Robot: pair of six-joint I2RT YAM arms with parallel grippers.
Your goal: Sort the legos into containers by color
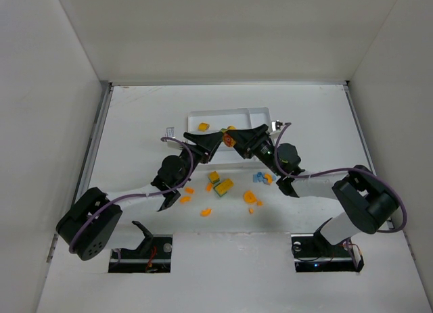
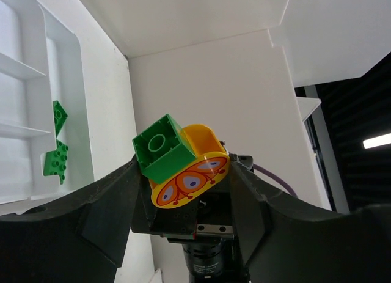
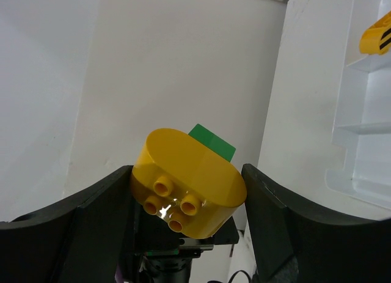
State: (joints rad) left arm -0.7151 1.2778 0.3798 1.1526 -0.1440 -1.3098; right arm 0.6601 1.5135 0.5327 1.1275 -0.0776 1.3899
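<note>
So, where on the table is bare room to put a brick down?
Bare: left of the left arm; right of the tray; the near strip between the bases. Crowded: loose legos between the arms.

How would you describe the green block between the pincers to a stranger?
Find the white tray at the far side; the left pincer and right pincer meet over its middle. There the green block is stuck to a rounded yellow piece, unlike loose green pieces in the tray.
</note>
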